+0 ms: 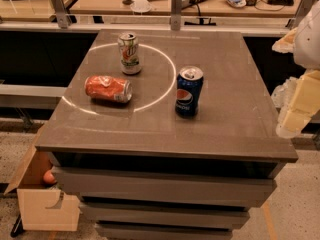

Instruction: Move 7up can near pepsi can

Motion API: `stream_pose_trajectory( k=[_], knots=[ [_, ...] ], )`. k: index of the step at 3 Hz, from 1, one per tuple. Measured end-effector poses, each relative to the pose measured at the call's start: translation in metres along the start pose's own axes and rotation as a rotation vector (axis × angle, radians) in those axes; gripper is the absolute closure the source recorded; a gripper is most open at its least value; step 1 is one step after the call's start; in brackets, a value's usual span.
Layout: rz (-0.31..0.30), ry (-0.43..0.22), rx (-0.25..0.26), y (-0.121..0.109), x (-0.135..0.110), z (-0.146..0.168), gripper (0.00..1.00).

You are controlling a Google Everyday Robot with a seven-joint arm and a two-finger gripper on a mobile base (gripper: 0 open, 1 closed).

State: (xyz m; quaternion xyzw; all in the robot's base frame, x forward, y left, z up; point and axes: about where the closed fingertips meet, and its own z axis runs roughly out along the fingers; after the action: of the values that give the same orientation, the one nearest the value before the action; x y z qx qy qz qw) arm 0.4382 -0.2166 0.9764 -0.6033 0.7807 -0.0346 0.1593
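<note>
The 7up can (129,53) stands upright at the back left of the grey table top (225,114), inside a white circle line. The pepsi can (189,91) stands upright near the middle of the table, to the right of and nearer than the 7up can. The two cans stand well apart. My gripper (295,111) hangs with the pale arm at the right edge of the view, beside the table's right side, far from both cans and holding nothing that I can see.
An orange dented can (108,89) lies on its side left of the pepsi can, in front of the 7up can. A cardboard box (42,199) sits on the floor at the lower left. Desks with clutter stand behind the table.
</note>
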Motion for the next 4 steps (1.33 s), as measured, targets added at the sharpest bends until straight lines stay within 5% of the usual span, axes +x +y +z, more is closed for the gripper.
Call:
stream_pose_trajectory(
  k=[1,2,3,4],
  knots=[
    [0.011,-0.020,0.016,-0.005,0.000,-0.002,0.00],
    [0.074,-0.144,0.105,-0.040,0.005,-0.005,0.00],
    [0.162,-0.339,0.216,-0.095,0.016,-0.005,0.00],
    [0.292,-0.497,0.254,-0.146,0.015,0.010,0.00]
  ],
)
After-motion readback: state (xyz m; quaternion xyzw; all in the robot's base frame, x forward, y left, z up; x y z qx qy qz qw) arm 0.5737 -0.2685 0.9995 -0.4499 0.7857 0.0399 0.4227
